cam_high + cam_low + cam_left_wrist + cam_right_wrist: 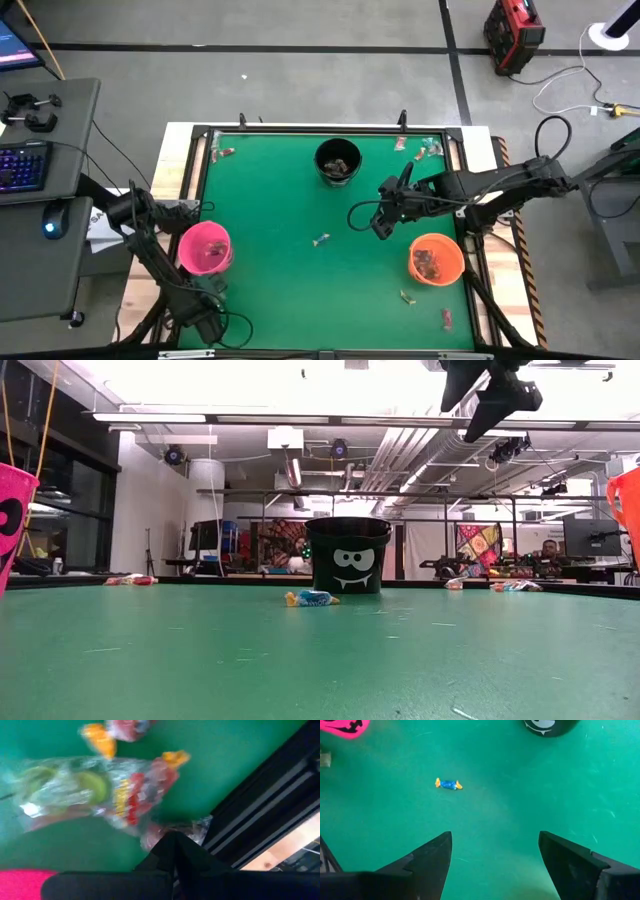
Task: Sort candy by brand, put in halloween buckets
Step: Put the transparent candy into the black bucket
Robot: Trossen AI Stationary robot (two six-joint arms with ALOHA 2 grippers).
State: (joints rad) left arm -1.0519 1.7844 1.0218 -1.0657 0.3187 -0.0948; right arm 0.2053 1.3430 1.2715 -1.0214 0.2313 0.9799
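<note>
Above the green mat, right end effector agape.

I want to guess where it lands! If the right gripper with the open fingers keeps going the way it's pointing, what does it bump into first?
Probably bare green table. The open right gripper points down at it; the blue candy lies beyond, slightly aside.

Grey floor, desk w/ keyboard, bright ceiling lights.
</note>
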